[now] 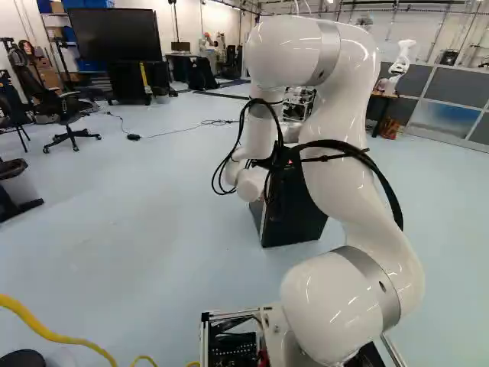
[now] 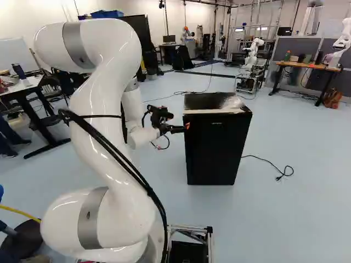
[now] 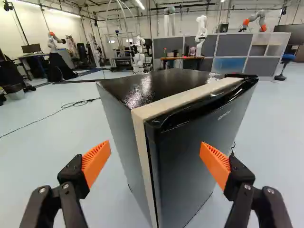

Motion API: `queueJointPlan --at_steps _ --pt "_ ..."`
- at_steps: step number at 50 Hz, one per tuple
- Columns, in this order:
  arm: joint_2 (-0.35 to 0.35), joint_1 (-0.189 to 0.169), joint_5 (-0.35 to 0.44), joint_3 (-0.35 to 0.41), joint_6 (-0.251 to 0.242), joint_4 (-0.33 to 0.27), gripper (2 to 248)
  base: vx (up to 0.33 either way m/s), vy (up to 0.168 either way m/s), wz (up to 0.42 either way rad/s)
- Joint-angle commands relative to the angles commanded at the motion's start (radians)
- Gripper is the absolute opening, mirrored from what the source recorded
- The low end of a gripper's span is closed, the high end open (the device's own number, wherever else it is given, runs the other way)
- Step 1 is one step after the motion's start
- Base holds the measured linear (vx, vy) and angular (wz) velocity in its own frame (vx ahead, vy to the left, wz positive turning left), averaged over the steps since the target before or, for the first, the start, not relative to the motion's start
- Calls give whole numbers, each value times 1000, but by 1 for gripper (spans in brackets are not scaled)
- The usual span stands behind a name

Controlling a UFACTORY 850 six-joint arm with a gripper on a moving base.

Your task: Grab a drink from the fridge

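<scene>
Cataloguing from the fridge outward: 1 black fridge (image 2: 216, 145), right of the arm in the right base view, partly hidden behind it in the left base view. It stands upright on the floor (image 2: 296, 208), long axis vertical, door (image 3: 190, 166) facing back towards my base. The door is closed; 1 pale strip (image 3: 183, 100) runs along the body edge beside it.

Counted: 1 fridge, 1 door, 2 fingers, 2 orange pads (image 3: 97, 160).

My gripper (image 2: 186, 126) is near the upper part of the fridge. In the wrist view the gripper (image 3: 155, 148) is open, its 2 fingers wide apart and nothing gripped; 1 vertical corner of the fridge shows ahead, in the gap between them. Contact: I cannot tell.

My arm (image 2: 104, 120): 1, white, rising from the lowest joint, bent over at the top, forearm hanging down, wrist reaching towards the fridge. Black cables (image 1: 374, 172) loop along it.

Surroundings: 1 thin black cord (image 2: 266, 160) on the floor beside the fridge; farther off, 1 wooden-topped table (image 2: 307, 65) with 1 brown bag (image 2: 332, 98) by its leg; 1 large dark screen (image 1: 114, 34); 1 yellow cable (image 1: 50, 332) near my base.
</scene>
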Motion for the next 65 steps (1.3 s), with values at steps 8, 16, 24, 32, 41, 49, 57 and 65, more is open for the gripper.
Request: queueJointPlan --at_steps 8,16,24,32,41,49,57,65 --pt "-1 -7 0 -2 0 0 247 0 0 0" --pt "-3 -14 0 -4 0 0 247 0 0 0" --pt "-5 -22 0 -7 0 0 247 0 0 0" --pt "-8 -29 0 -12 0 0 247 0 0 0" --pt "-12 -38 6 -19 0 0 247 0 0 0" --pt "-16 -45 12 -26 0 3 247 0 0 0" --pt "-20 -53 19 -31 0 7 247 0 0 0" --pt "-21 -60 26 -34 0 12 247 0 0 0"
